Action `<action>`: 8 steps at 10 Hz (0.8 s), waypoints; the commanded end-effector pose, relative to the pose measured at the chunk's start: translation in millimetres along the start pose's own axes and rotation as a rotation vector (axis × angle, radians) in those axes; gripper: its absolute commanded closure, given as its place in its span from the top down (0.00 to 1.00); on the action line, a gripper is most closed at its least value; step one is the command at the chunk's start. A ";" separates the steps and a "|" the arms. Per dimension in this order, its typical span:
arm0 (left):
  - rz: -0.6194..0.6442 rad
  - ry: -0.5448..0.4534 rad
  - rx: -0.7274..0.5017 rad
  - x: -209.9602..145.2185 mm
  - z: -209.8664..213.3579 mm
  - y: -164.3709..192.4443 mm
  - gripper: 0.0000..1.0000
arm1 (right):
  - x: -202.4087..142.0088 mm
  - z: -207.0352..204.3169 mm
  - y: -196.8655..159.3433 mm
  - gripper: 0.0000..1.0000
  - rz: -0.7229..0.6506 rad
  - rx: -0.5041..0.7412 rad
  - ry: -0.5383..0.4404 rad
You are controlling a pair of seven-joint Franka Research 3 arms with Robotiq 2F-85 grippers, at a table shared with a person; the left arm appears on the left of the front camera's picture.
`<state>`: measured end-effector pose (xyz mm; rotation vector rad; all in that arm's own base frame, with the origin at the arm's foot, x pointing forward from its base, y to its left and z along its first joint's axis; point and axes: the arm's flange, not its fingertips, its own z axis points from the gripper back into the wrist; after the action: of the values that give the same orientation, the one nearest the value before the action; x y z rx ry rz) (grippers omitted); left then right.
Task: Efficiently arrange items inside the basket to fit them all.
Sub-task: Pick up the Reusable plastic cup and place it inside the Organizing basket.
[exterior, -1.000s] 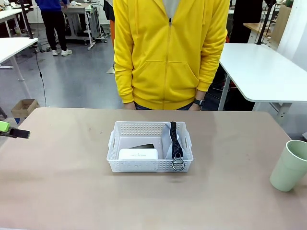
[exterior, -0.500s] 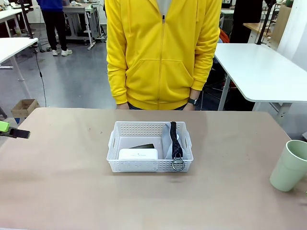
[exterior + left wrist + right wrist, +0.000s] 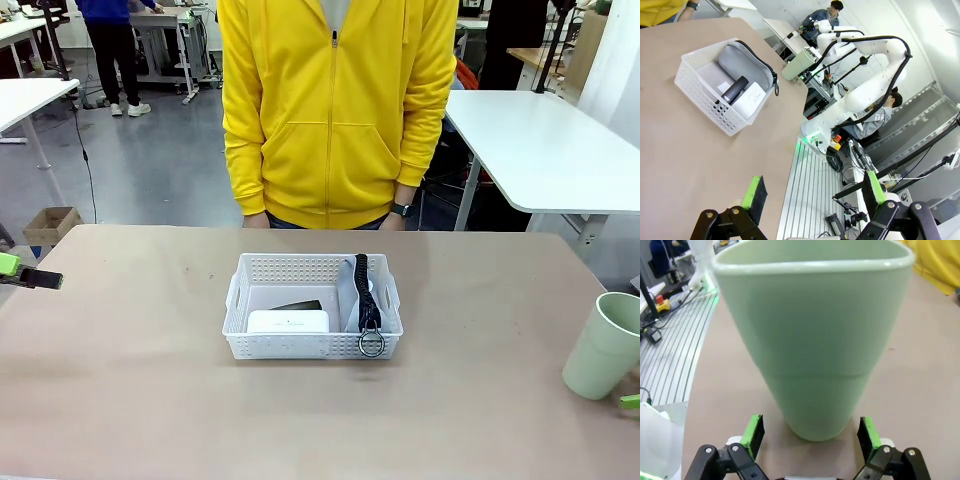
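A pale green cup (image 3: 604, 344) stands upright on the desk (image 3: 140, 400) at about 3 o'clock from the basket (image 3: 313, 345), well apart from it, with the right gripper (image 3: 810, 432) spread wide just short of its base, a green pad to either side and nothing held. The basket sits mid-desk before a person in a yellow hoodie (image 3: 335, 105); inside it the grey pouch (image 3: 747, 64) fills the right-hand side, its ring (image 3: 371, 343) hanging over the near wall, while the white box (image 3: 288, 321) and black stapler (image 3: 734, 90) take the left. The left gripper (image 3: 812, 192), equally open and empty, hangs off at 9 o'clock near the desk edge. The risks look plain: a low pinch on the tapering cup could let it slip or tip, and with little free floor left in the basket, an upright cup may perch on the box and topple out.
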<state>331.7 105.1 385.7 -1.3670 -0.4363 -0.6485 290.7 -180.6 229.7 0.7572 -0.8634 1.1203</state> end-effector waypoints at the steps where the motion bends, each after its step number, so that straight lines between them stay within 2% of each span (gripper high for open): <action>1: -0.011 0.008 -0.012 0.0 0.8 -3.3 1.00 | -5.5 -22.5 6.4 1.00 0.003 -0.074 -0.034; 5: -0.011 0.008 -0.012 0.0 0.8 -3.3 1.00 | -4.8 -40.2 -1.6 1.00 -0.055 -0.054 -0.182; 8: -0.011 0.008 -0.012 0.0 0.8 -3.3 1.00 | 5.1 -47.2 -4.5 1.00 -0.103 0.009 -0.276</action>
<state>331.7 105.1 385.7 -1.3670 -0.4364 -0.6485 299.6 -144.6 210.5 0.9474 -1.0082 0.9513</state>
